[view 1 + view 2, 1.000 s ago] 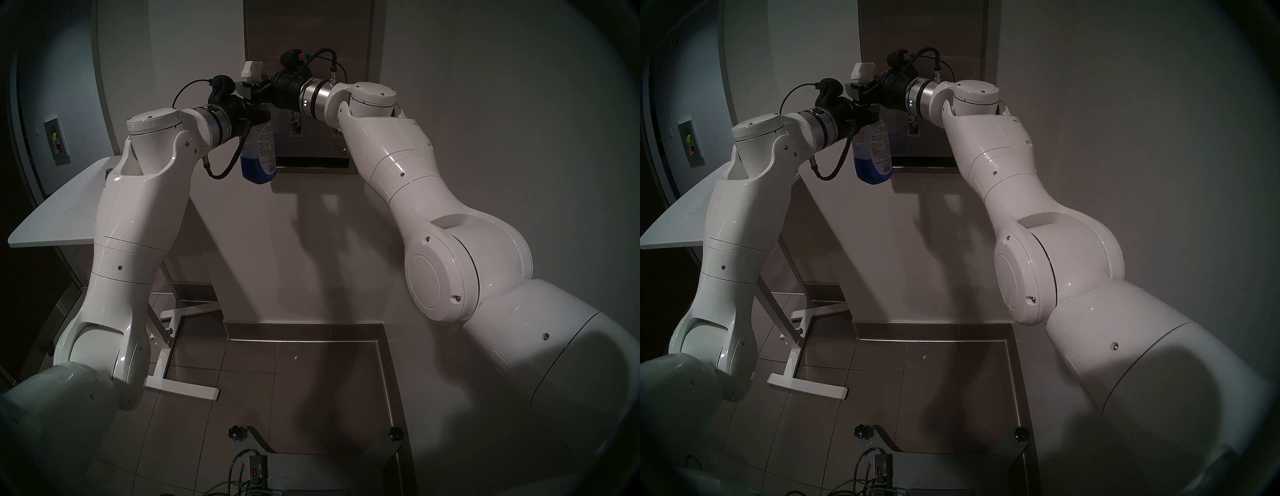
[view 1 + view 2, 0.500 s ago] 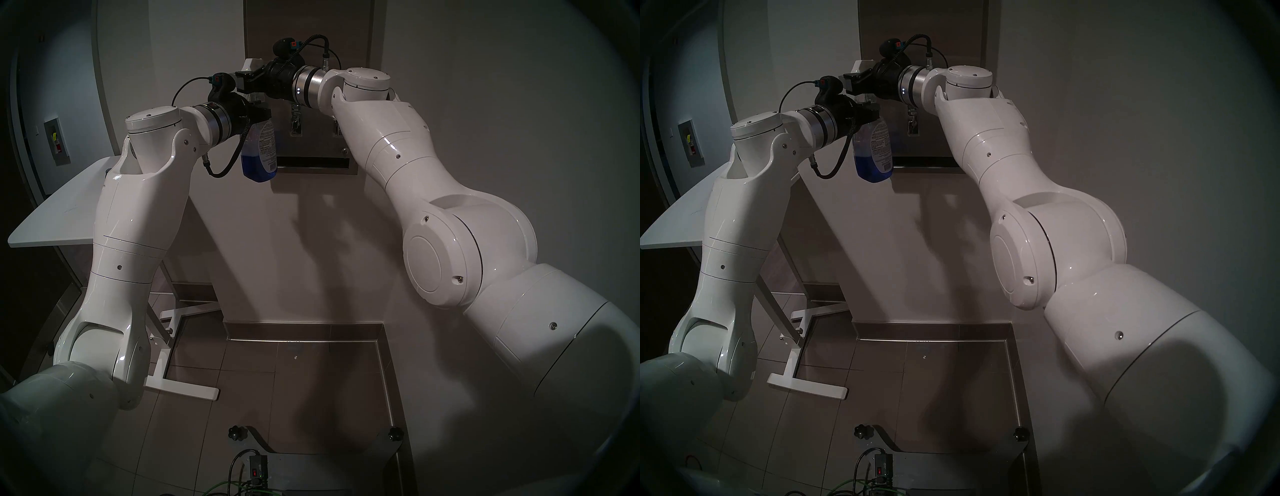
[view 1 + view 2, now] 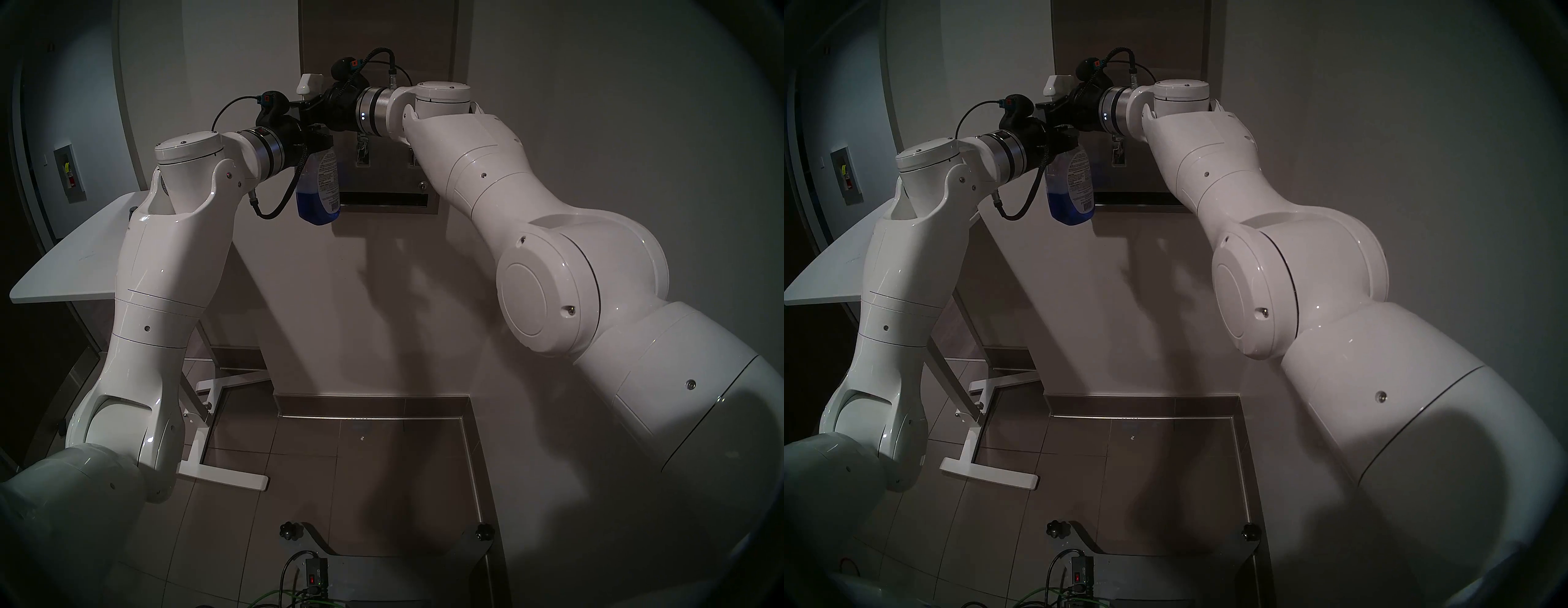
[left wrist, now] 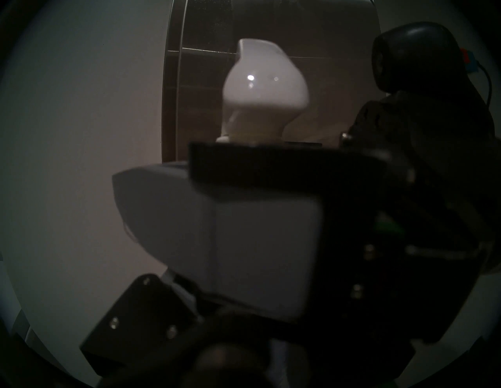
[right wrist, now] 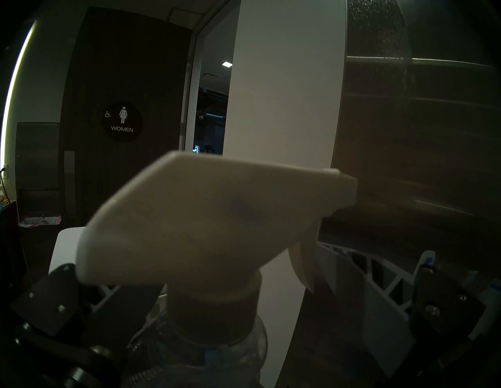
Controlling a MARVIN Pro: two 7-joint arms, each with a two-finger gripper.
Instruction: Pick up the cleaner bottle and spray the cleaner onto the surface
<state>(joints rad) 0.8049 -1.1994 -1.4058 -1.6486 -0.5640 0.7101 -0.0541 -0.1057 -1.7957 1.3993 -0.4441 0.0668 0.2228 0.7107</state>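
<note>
The cleaner bottle (image 3: 318, 182) hangs upright in front of the steel dispenser (image 3: 377, 42), with blue cleaner (image 3: 312, 208) in its lower part. My left gripper (image 3: 316, 142) is shut on the bottle's neck. My right gripper (image 3: 303, 106) reaches in from the right, just below the white trigger nozzle (image 3: 309, 83). In the right wrist view the nozzle (image 5: 203, 216) points right at the steel front (image 5: 420, 135). The trigger lever (image 5: 303, 265) lies close to one white finger (image 5: 379, 284), and the jaws stand wide apart. Fine specks dot the steel (image 5: 374, 27).
A white table (image 3: 76, 254) stands at the left behind my left arm, its foot (image 3: 225, 471) on the tiled floor. The wall carries the dispenser with a lever (image 3: 362, 153) and a dark slot (image 3: 382, 197). A door with a WOMEN sign (image 5: 122, 122) lies beyond.
My right gripper rose in front of the nozzle, then came back down to just below it, and the right elbow lifted. The bottle and left arm have stayed still.
</note>
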